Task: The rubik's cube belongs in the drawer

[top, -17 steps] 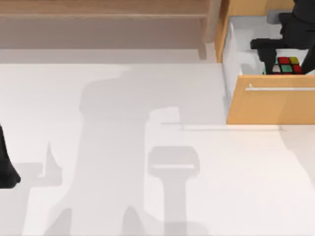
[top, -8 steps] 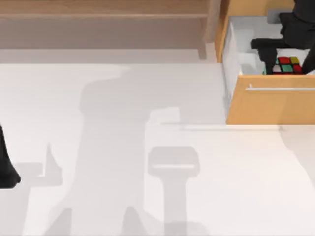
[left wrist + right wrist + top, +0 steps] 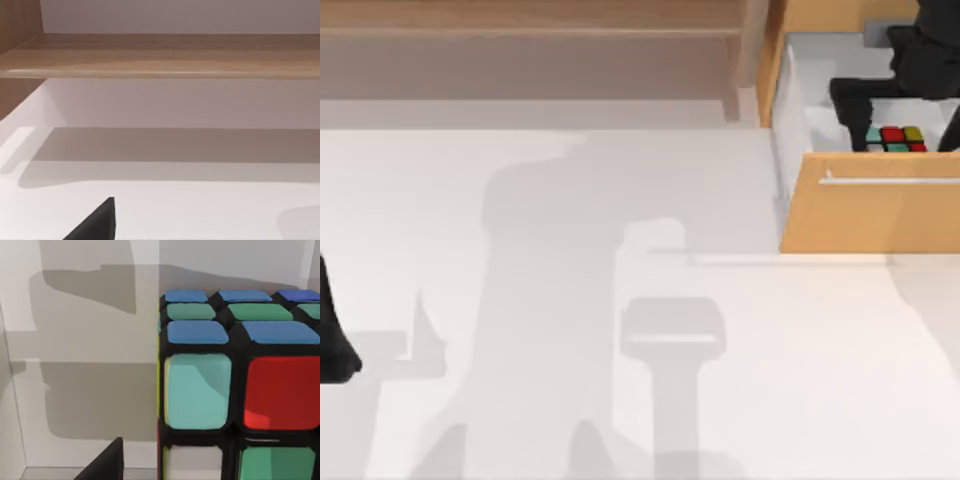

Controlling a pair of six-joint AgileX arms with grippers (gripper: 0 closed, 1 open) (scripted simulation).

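Observation:
The rubik's cube (image 3: 895, 139) lies inside the drawer (image 3: 880, 215), just behind its front panel, on the white interior. My right gripper (image 3: 908, 122) hangs over it, open, one black finger on each side of the cube and apart from it. In the right wrist view the cube (image 3: 240, 390) is close, showing blue, teal, red and green stickers, and one black fingertip (image 3: 107, 465) stands clear of its side. My left gripper (image 3: 332, 345) is parked at the table's left edge, and one of its fingertips (image 3: 97, 225) shows in the left wrist view.
A long wooden shelf (image 3: 530, 20) runs along the back of the table, left of the drawer. The drawer's silver bar handle (image 3: 890, 181) faces the white tabletop (image 3: 620, 300). Shadows of the arms fall across the middle of the table.
The cube has dropped lower into the drawer and shifted slightly left, out of the right gripper's fingers. The left arm has not moved.

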